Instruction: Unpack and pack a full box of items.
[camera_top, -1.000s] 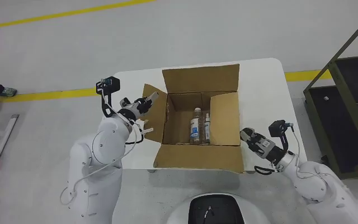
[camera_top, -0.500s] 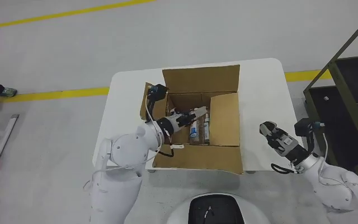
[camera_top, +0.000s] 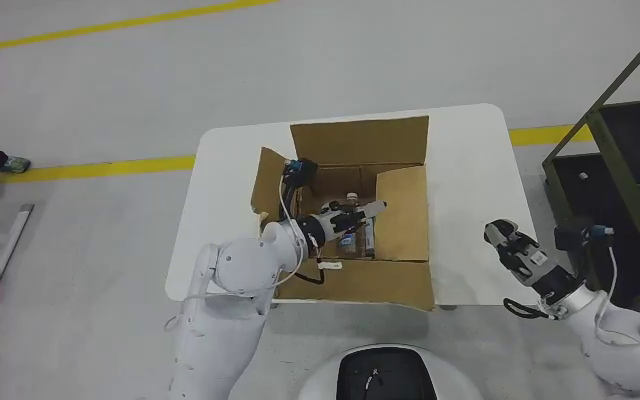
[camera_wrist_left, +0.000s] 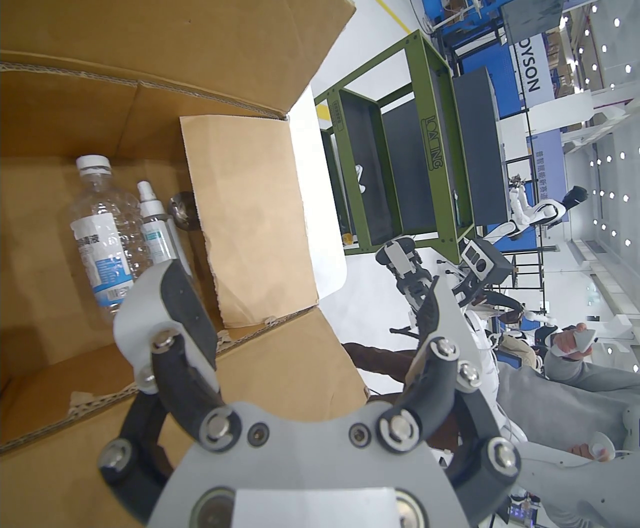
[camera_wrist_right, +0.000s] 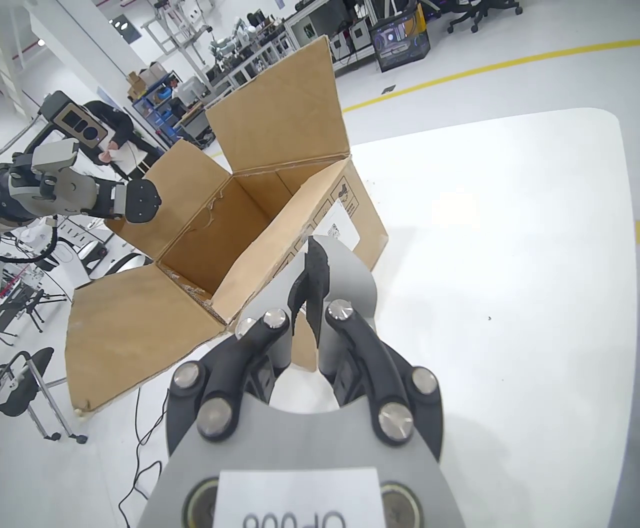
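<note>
An open cardboard box (camera_top: 360, 140) stands in the middle of the white table (camera_top: 470, 160). On its floor lie a clear water bottle (camera_wrist_left: 102, 235) with a white cap, a small white spray bottle (camera_wrist_left: 155, 230) and a round metal piece (camera_wrist_left: 181, 210) beside them. My left gripper (camera_top: 362, 209) hangs open over the box above the bottles, holding nothing (camera_wrist_left: 300, 305). My right gripper (camera_top: 503, 238) is shut and empty (camera_wrist_right: 315, 260), over the table's right side and apart from the box (camera_wrist_right: 280, 125).
The box flaps stand up or fold outward on all sides (camera_wrist_left: 240, 200) but the right, where the flap folds inward over the opening. A green metal cart (camera_top: 600, 160) stands to the right of the table. Bare tabletop (camera_wrist_right: 500, 225) lies right of the box.
My left arm has swung from outside the box's left flap to above the box. My right arm has drawn back from the box's right front corner, toward the table's right edge.
</note>
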